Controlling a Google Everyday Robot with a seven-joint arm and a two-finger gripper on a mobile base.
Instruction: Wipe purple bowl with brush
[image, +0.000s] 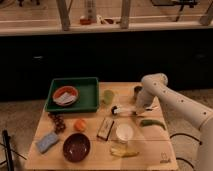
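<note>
Looking at the table (150, 146), you find the hand (140, 106) low over its right side, at the white-handle end of the brush (124, 111); you cannot tell whether it grips. The purple bowl (76, 146) sits well apart, front left.

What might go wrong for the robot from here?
The tool sits at the handle end of the brush; held that far out, the brush may tilt or slip. The purple bowl lies across the table, so the carry could knock the white cup or the dark bar in between.
</note>
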